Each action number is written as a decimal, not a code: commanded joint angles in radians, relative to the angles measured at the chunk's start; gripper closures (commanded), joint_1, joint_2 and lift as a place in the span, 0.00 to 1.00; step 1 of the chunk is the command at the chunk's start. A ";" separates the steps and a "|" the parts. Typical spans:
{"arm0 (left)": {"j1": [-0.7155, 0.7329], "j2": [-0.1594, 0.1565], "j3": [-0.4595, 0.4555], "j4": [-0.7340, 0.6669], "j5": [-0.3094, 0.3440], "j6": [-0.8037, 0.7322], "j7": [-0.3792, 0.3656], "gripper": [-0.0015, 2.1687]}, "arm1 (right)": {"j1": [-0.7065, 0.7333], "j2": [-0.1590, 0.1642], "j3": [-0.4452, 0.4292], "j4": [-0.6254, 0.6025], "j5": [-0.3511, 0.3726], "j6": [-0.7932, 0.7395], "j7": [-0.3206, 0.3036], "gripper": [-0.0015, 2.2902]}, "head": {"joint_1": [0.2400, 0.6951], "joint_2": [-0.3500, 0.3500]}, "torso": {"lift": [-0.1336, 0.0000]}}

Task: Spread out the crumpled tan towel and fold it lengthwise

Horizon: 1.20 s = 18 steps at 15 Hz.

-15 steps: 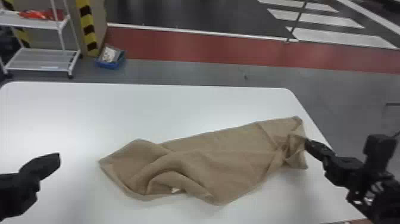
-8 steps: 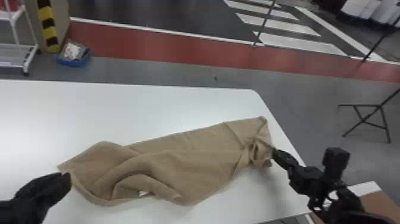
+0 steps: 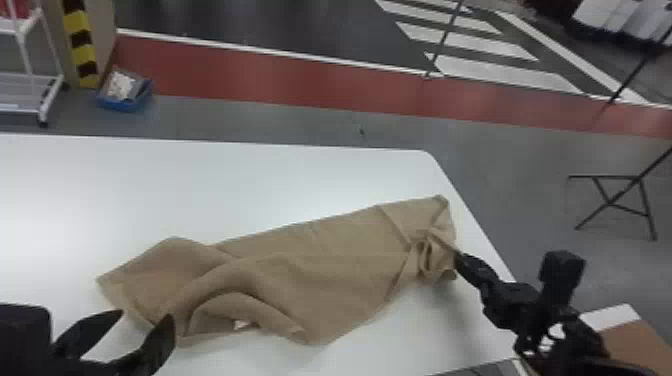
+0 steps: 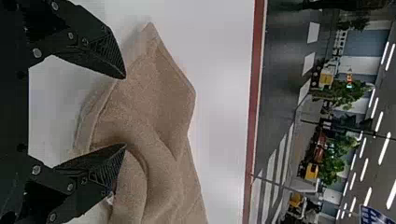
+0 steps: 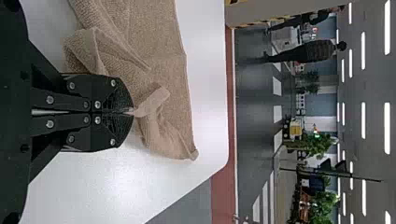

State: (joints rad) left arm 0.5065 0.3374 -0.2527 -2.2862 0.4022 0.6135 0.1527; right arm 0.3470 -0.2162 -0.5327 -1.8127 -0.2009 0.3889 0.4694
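With my right gripper (image 5: 132, 112) pinching the towel's right end, my left gripper (image 3: 148, 316), jaws spread, seems just above the towel's (image 3: 325, 265) left end.

Tan towel (image 3: 320, 270), crumpled w/ folds, flat-ish on white tbl (image 3: 200, 185), right end bunched.

1 white table (image 3: 200, 185) bears 1 crumpled tan towel (image 3: 330, 270), rumpled and partly folded over.

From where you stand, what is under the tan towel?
The towel lies on the white table, which shows around its edges. Its folds hide whatever else might be underneath.
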 commanded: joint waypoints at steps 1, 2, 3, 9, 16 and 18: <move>-0.006 0.000 -0.028 0.017 -0.006 -0.001 0.004 0.20 | 0.001 0.000 -0.001 0.000 0.000 0.000 0.000 0.62 | 1.00 0.00 | 0.07; -0.020 0.000 -0.046 0.033 -0.014 -0.001 0.011 0.20 | 0.001 0.000 -0.001 0.000 0.000 0.000 0.000 0.62 | 1.00 0.00 | 0.07; -0.029 -0.001 -0.057 0.047 -0.022 -0.001 0.024 0.20 | 0.001 0.000 -0.001 0.000 0.000 0.000 0.000 0.62 | 1.00 0.00 | 0.07; -0.075 -0.008 -0.120 0.131 -0.089 -0.044 0.059 0.21 | 0.003 0.000 -0.004 0.003 -0.002 -0.009 0.002 0.62 | 1.00 0.00 | 0.07; -0.077 -0.009 -0.126 0.155 -0.135 -0.044 0.074 0.30 | 0.003 0.000 -0.006 0.009 -0.015 -0.025 0.005 0.62 | 1.00 0.00 | 0.07; -0.086 -0.009 -0.134 0.171 -0.145 -0.040 0.073 0.34 | 0.003 0.000 -0.006 0.009 -0.018 -0.025 0.005 0.62 | 1.00 0.00 | 0.07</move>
State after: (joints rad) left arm 0.4267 0.3290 -0.3815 -2.1267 0.2652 0.5710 0.2253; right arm 0.3497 -0.2163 -0.5384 -1.8042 -0.2174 0.3649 0.4740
